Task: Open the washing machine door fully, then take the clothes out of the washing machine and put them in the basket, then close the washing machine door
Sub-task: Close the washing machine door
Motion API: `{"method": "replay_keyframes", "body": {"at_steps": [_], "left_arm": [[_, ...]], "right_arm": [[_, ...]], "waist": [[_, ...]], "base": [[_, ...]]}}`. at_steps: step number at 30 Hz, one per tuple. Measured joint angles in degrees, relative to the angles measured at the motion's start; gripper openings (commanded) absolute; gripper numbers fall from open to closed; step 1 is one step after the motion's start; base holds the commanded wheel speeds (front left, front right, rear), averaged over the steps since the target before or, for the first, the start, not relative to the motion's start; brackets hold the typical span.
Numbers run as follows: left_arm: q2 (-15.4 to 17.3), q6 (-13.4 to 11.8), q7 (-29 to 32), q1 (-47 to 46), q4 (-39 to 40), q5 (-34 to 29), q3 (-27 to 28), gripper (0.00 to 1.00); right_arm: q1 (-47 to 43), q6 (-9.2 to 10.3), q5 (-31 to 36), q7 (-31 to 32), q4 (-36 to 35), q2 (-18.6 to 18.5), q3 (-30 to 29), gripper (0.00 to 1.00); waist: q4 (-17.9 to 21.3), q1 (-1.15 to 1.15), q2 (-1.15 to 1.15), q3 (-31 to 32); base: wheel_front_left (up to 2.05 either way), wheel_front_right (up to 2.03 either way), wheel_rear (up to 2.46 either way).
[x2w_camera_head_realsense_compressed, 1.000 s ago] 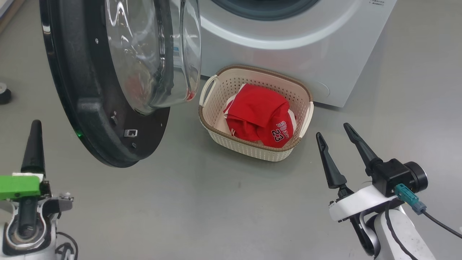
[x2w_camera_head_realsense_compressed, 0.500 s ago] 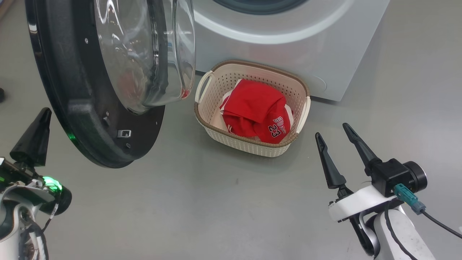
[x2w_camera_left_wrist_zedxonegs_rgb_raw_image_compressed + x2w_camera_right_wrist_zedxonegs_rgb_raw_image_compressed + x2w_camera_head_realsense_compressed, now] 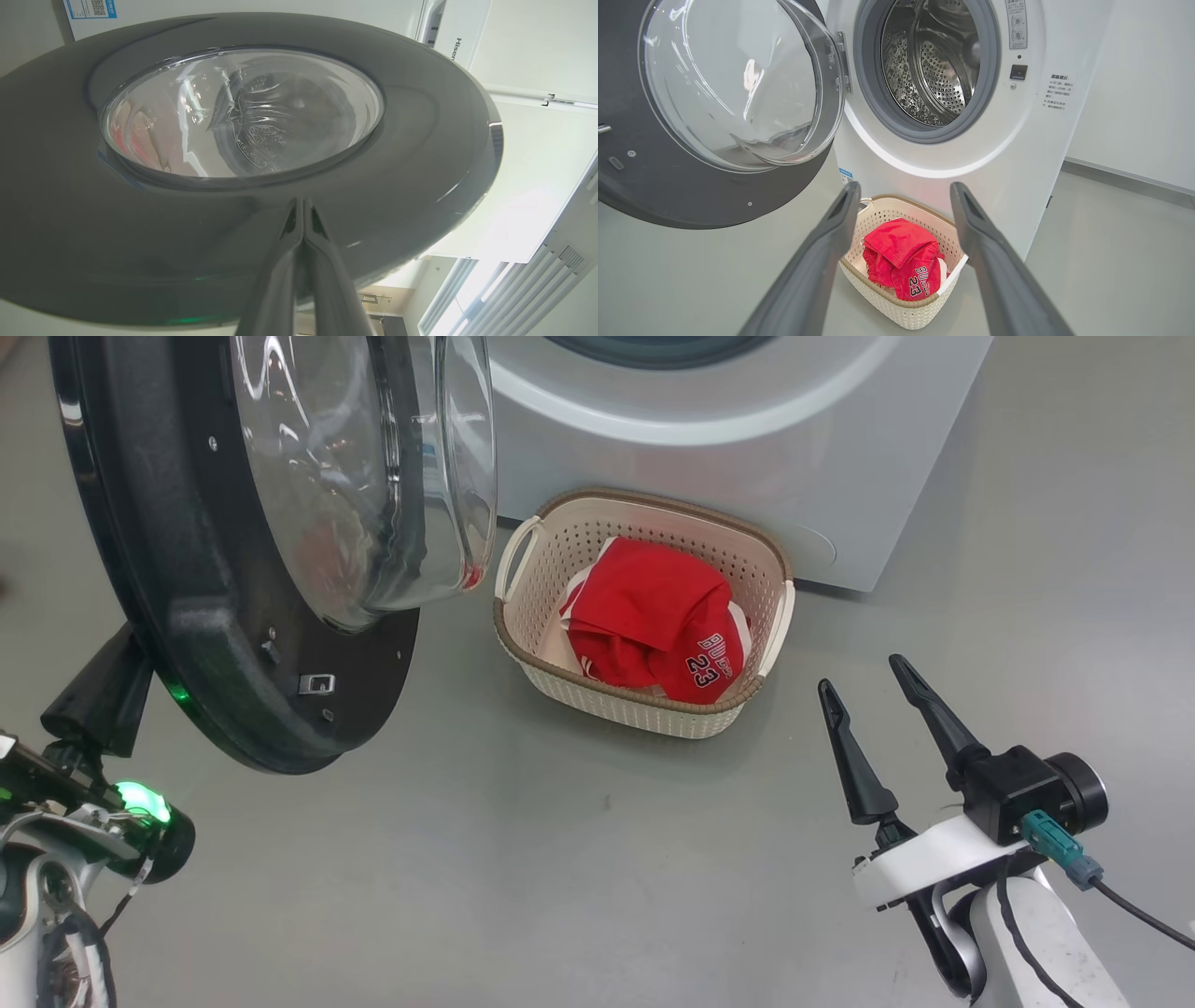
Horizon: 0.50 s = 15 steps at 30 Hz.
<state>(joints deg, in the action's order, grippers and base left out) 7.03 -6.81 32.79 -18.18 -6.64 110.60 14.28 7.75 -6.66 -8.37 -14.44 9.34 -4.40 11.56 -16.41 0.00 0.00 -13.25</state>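
The left hand (image 3: 300,201), shut, sits behind the washing machine door (image 3: 215,644) at nine o'clock. On that glossy surface it may skid, leaving the door unlatched. The jersey (image 3: 653,616) lies in the basket (image 3: 644,714) at twelve o'clock, and the right hand (image 3: 862,674) gapes empty.

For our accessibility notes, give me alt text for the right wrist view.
Washing machine with its door swung open to the left, steel drum showing; a cream basket on the floor before it holds red clothes. The open right hand frames the basket.
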Motion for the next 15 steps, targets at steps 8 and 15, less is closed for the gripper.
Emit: {"method": "replay_keyframes", "body": {"at_steps": [8,15], "left_arm": [[0.03,-0.02,1.37,0.64,0.66,1.56,-1.38,0.00],[-0.44,-0.02,2.25,2.36,1.66,2.30,-4.36,0.00]], "right_arm": [[0.04,0.00,0.00,0.00,0.31,0.01,0.37,1.00],[0.12,-0.30,0.00,0.00,0.67,0.11,1.10,1.00]], "waist": [[0.72,0.00,0.00,0.06],[2.73,0.00,0.00,0.38]], "base": [[0.00,0.00,0.00],[0.00,0.00,0.00]]}}
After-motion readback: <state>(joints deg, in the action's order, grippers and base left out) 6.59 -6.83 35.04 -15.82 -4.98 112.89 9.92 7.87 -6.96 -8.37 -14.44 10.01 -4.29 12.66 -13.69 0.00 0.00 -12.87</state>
